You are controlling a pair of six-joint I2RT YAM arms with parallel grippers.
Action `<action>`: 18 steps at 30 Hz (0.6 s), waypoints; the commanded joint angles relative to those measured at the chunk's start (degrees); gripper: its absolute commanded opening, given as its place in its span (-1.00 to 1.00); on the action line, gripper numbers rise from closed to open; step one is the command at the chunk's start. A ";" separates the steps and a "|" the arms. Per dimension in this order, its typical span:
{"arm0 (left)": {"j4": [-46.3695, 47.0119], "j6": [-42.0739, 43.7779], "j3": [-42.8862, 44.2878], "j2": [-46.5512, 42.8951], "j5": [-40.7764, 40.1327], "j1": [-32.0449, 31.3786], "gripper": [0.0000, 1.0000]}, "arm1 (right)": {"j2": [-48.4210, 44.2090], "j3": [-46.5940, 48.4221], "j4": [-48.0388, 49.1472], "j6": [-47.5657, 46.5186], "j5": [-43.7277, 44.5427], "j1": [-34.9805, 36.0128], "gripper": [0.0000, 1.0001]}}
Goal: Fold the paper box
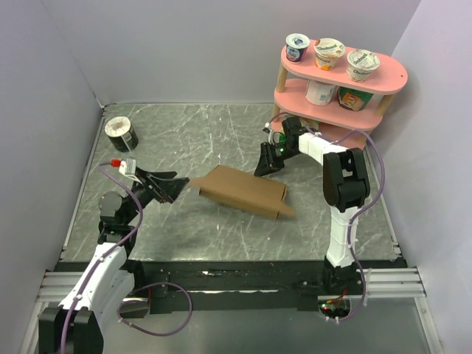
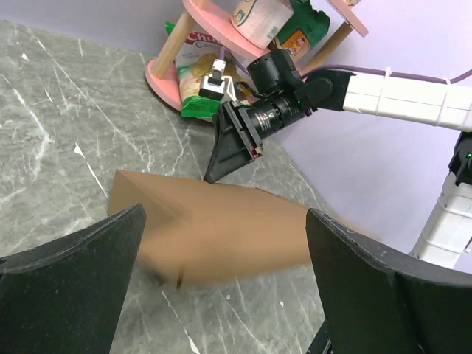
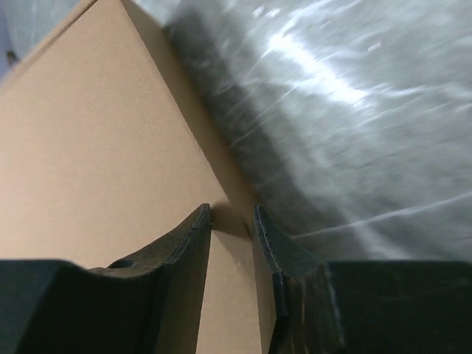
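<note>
The grey marbled table carries the box; a can stands far left of it, a pink shelf far right.

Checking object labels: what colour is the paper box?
The paper box is plain brown, unprinted; the top external view shows it best.

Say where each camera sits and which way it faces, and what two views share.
Top external: above and behind the robot, looking down at the table; left arm and right arm show.
Left wrist: on the left arm, facing right over the box; open left fingers show.
Right wrist: on the right arm, close over the box's edge; right fingers straddle it.
Shared: top and left wrist both show the shelf and right arm.
</note>
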 commanded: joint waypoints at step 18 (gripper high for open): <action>17.34 8.96 2.92 21.00 -3.80 -11.41 0.93 | -0.22 0.30 0.65 -2.17 9.32 -0.45 0.18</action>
